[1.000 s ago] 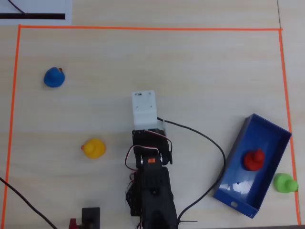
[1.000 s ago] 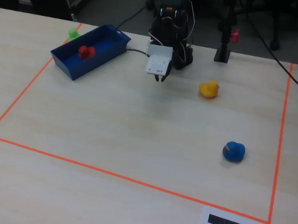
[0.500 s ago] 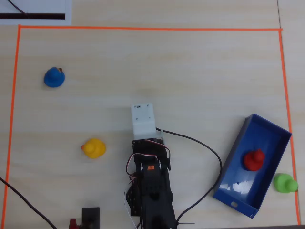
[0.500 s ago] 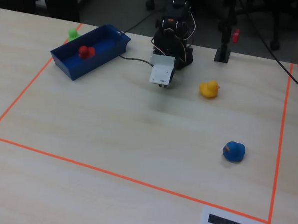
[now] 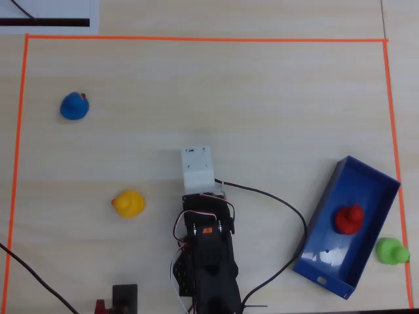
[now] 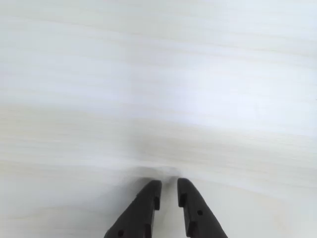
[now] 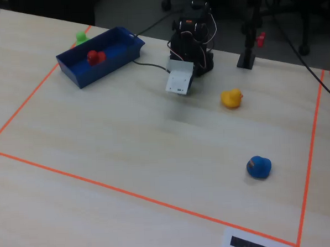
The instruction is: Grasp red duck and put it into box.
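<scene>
The red duck [image 5: 349, 219] sits upright inside the blue box [image 5: 366, 186] at the right of the overhead view. In the fixed view the red duck [image 7: 96, 57] and the box [image 7: 119, 47] are at the far left. My gripper [image 6: 168, 184] shows at the bottom of the wrist view; its black jaws stand almost together and hold nothing, with only bare table in front. The arm [image 5: 206, 242] is folded back near the table's front middle, well left of the box. In the overhead view its white wrist block [image 5: 198, 167] hides the jaws.
A green duck [image 5: 391, 250] stands just outside the box's right wall. A yellow duck [image 5: 128, 203] is left of the arm. A blue duck [image 5: 74, 106] is at the far left. Orange tape [image 5: 196, 39] frames the work area. A black cable [image 5: 281, 203] runs between arm and box.
</scene>
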You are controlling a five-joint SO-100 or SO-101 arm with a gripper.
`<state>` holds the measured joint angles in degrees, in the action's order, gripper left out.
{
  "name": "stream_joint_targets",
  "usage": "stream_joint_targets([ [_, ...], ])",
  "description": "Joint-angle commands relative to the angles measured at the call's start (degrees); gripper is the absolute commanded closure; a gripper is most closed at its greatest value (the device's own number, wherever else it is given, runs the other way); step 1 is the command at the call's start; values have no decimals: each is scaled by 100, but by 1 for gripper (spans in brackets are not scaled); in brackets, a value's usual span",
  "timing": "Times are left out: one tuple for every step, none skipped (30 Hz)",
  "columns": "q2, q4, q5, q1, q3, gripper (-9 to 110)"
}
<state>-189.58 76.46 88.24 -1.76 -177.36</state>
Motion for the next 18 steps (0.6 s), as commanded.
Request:
stream_joint_targets([
  [-9, 97, -44, 18, -9, 101],
  [-18, 97, -44, 70, -9, 101],
  [-18, 97, -35, 132, -9, 101],
  [-18, 97, -35, 193, -9, 101],
  [-18, 97, -26, 237, -9, 101],
  [-18, 97, -26, 255, -18, 101],
  [-18, 97, -18, 255, -18, 101],
  [-18, 97, -18, 255, -18, 101],
  [-18, 97, -18, 255, -18, 101],
  [-18, 97, -18, 255, -18, 101],
  [-18, 97, -18, 255, -18, 101],
  [-18, 97, -18, 255, -18, 101],
  [-18, 97, -18, 255, -18, 101],
  [-18, 97, -18, 255, -18, 101],
  [-18, 97, -18, 255, -18, 101],
  [-18, 97, -18, 255, -18, 101],
  [-18, 97, -18, 255, -18, 101],
  [-18, 97, -18, 255, -18, 101],
])
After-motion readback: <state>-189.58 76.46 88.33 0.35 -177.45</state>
